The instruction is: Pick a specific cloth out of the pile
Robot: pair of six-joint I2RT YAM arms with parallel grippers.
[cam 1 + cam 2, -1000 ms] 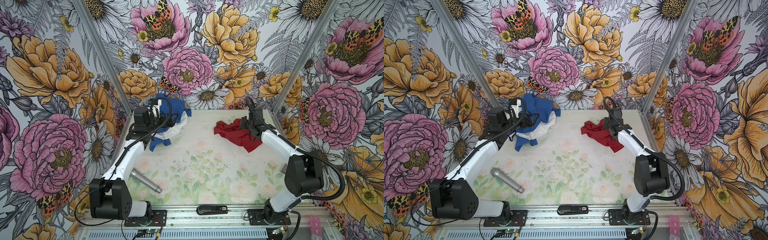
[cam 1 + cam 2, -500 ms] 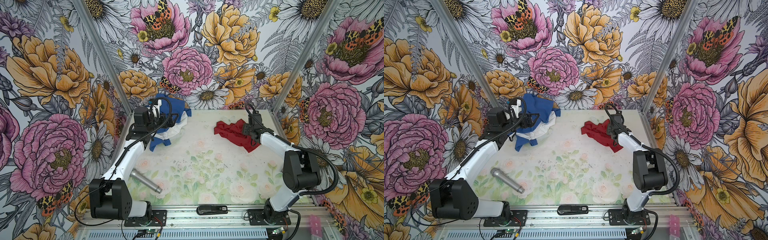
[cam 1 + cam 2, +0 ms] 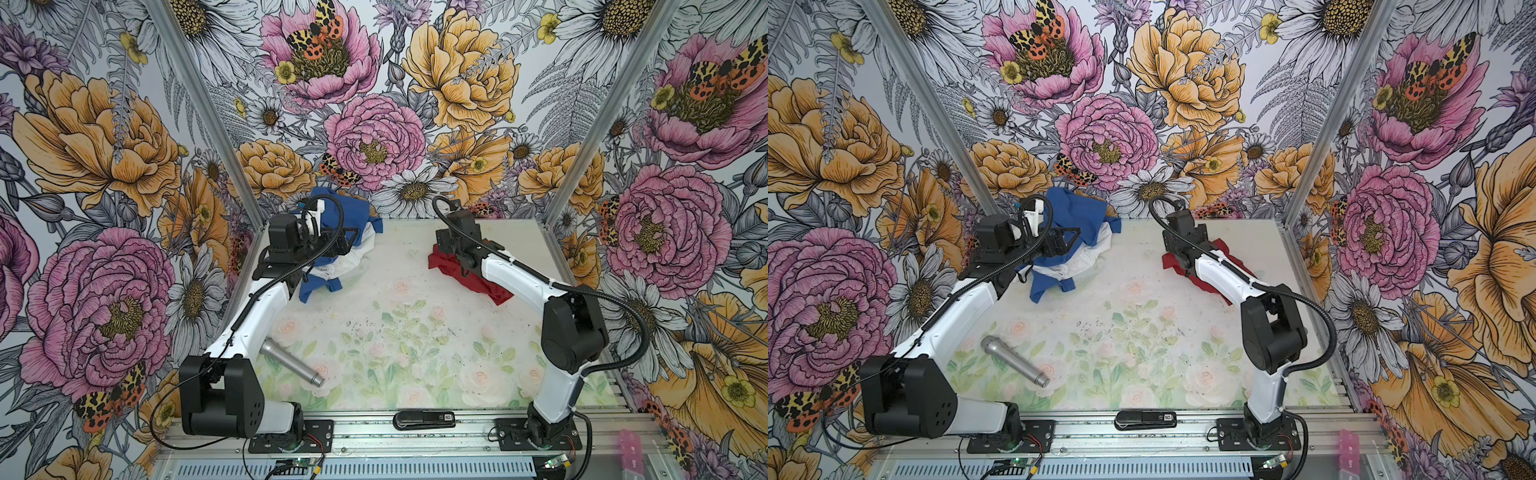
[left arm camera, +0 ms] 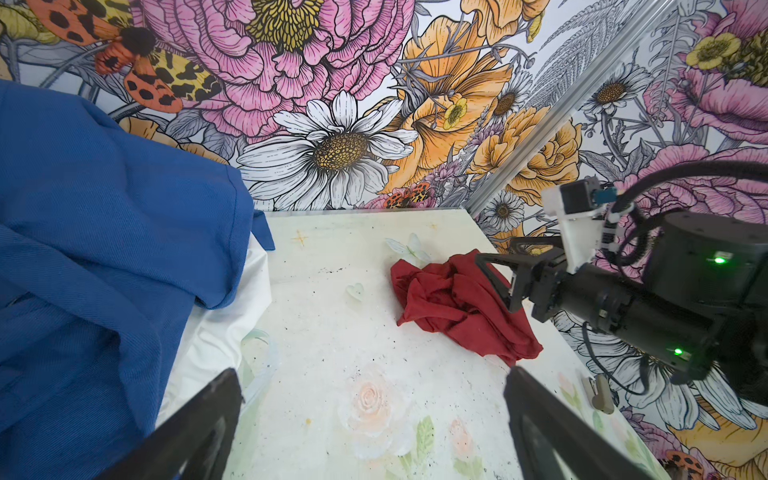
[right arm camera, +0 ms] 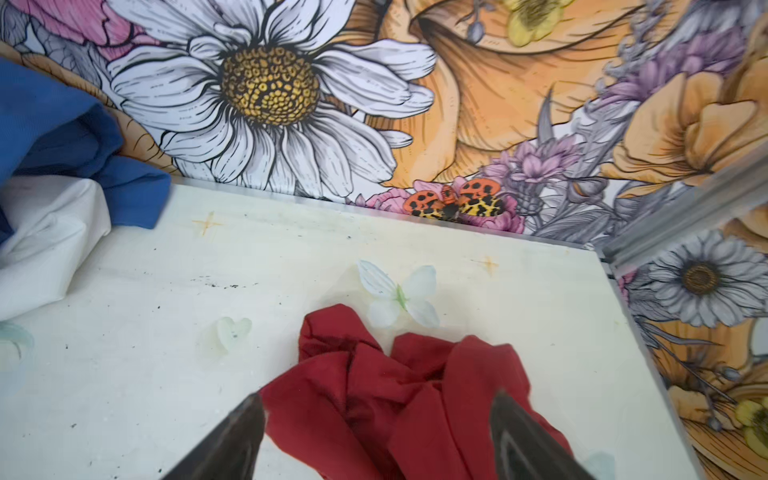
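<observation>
Task progress. The pile (image 3: 357, 214), a rumpled heap of blue and white garments, sits in the far left corner of the table (image 3: 395, 340), against the back wall; no red can be made out in it. A red cloth (image 4: 457, 307) lies crumpled at the far right of the table, well apart from the pile, with bare surface between them. The right gripper (image 5: 376, 398) hangs just over this cloth with its jaws spread wide. The cloth lies slack beneath and between them and neither jaw pinches it, so nothing is held. The left gripper (image 4: 372, 374) stands just beside the pile, jaws fully apart and empty, facing across the table toward the red cloth. Judged from this layout, and assuming red is the cloth wanted, the picking-out is essentially done: the cloth is clear of the heap and rests on its own. What seems left is only for the right arm to draw clear of the cloth. A grey cylinder (image 3: 291, 362) near the front left plays no part.
</observation>
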